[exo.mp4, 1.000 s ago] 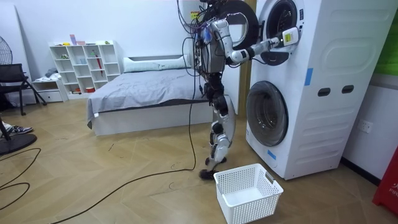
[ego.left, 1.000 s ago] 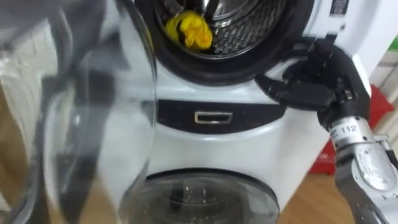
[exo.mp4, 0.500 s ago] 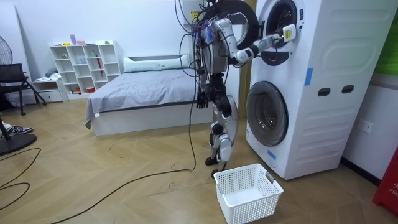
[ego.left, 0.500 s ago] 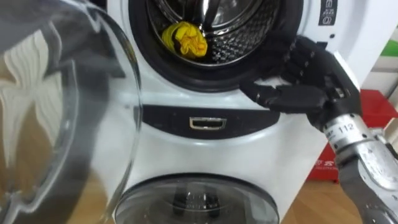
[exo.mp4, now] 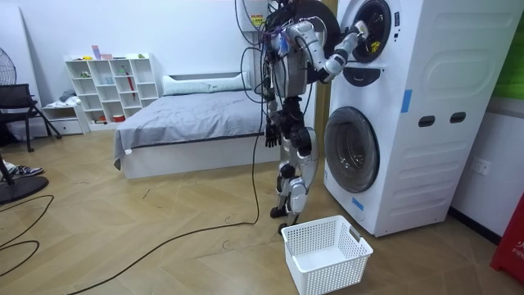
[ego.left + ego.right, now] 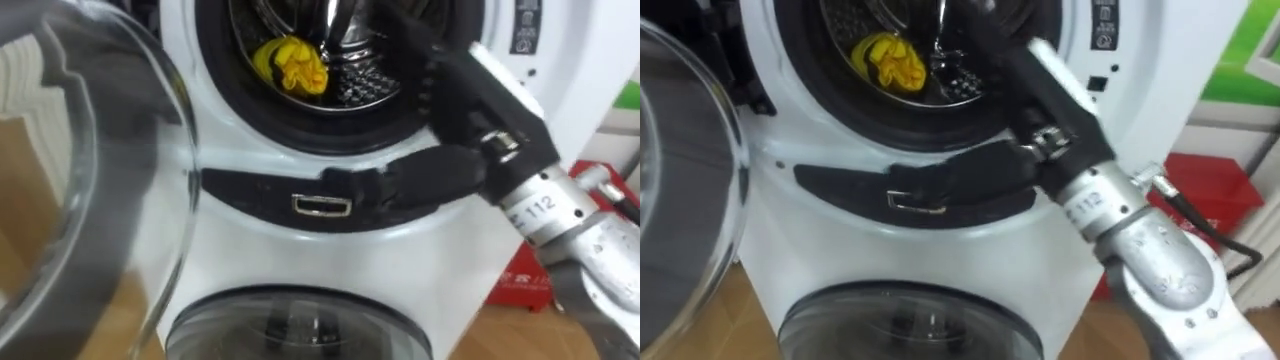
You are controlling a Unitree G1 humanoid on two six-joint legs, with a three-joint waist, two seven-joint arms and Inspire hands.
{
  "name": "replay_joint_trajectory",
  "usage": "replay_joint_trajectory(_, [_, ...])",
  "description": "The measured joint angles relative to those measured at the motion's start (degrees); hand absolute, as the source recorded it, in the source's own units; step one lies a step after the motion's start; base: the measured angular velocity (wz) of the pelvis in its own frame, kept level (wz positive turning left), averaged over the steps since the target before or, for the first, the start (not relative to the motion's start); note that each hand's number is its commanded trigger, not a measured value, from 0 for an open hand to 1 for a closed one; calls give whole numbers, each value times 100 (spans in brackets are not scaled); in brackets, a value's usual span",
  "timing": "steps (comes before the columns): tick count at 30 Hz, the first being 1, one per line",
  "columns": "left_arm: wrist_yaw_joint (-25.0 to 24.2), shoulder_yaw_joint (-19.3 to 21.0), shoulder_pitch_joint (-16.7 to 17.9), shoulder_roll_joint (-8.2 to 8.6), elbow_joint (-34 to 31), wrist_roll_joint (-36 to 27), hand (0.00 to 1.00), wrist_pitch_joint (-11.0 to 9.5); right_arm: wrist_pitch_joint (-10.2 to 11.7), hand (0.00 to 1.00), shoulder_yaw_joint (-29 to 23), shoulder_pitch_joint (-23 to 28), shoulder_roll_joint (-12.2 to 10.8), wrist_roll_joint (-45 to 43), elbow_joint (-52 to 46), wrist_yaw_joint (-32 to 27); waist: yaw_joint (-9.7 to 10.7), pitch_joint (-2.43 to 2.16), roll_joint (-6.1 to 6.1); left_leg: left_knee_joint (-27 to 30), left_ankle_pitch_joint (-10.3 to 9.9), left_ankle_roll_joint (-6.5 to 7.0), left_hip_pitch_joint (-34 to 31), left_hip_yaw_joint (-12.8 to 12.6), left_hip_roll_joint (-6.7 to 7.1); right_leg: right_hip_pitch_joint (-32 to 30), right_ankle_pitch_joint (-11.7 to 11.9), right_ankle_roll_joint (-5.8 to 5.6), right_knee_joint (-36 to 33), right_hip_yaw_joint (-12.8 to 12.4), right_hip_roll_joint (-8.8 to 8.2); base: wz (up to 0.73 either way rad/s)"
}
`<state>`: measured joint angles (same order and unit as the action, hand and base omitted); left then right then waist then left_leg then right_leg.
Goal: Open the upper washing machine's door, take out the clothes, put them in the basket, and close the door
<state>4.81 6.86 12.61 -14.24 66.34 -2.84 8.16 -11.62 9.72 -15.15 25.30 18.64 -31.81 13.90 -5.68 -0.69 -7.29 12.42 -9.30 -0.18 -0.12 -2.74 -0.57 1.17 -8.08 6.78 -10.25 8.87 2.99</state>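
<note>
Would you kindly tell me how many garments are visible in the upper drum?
1: a yellow garment at the drum's lower left front; others may be hidden deeper.

1 yel. cloth (image 6: 290, 62), 2 stacked machines (image 5: 434, 147), 1 wht basket (image 5: 315, 264), 1 bed (image 5: 188, 123), 1 shelf (image 5: 110, 90)

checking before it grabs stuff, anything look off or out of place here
Nothing stands out. The yellow garment lies bunched in the upper drum, its door swung open, the right hand is at the opening, and the white basket stands upright on the floor.
</note>
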Motion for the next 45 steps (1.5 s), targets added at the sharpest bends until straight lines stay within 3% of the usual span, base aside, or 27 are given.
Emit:
replay_joint_trajectory(9, [-1, -25, -115, -93, 56, -216, 0, -55, -2, 0, 310, 1, 34, -33, -95, 897, -261, 12, -8, -111, -72, 27, 91, 45, 37, 111, -8, -23, 155, 57, -22, 1])
replay_joint_trajectory(15, [-1, -38, -189, -84, 137, -288, 0, -180, -1, 0, 346, 0, 25, -43, -96, 1238, -282, 73, -45, -143, -75, 30, 81, 13, 46, 103, -55, -40, 167, 21, -28, -2])
replay_joint_trajectory(25, [0, -129, -222, -65, 338, -262, 0, -237, 30, 0, 406, -218, -36, -145, -122, 1422, -242, 83, -27, -162, -85, 41, 132, 43, 52, 180, -60, -48, 223, 3, -21, 1])
replay_joint_trajectory(31, [0, -127, -183, -18, 345, -259, 0, -235, 101, 0, 19, -217, -38, -305, -233, 1018, -222, 116, 21, -145, -125, 47, 124, 53, 47, 203, -62, -54, 235, 17, -8, 3])
replay_joint_trajectory(33, [0, -113, -170, 12, 308, -256, 0, -231, 201, 0, -202, -192, -38, -366, -229, 743, -124, 144, 76, -54, -162, 51, 60, 147, 51, 207, -62, -55, 241, 80, -17, 11])
replay_joint_trajectory(37, [0, -21, -92, 114, 259, -247, 0, -220, 227, 0, -602, -146, -34, -625, -219, 239, -26, 104, 186, -68, -161, 54, 37, 211, 91, 187, -79, -82, 246, 151, -50, 8])
replay_joint_trajectory(39, [0, -1, -79, 147, 259, -194, 0, -208, 227, 0, -832, -149, -33, -731, -219, -121, 41, 57, 220, -63, -159, 57, 46, 234, 109, 187, -91, -99, 246, 198, -74, 8])
replay_joint_trajectory(45, [0, 22, -106, 142, 219, -193, 0, -124, 226, 0, -905, -173, -18, -815, -134, -796, 76, 26, 209, -73, -152, 69, 57, 291, 127, 195, -95, -107, 241, 231, -87, 2])
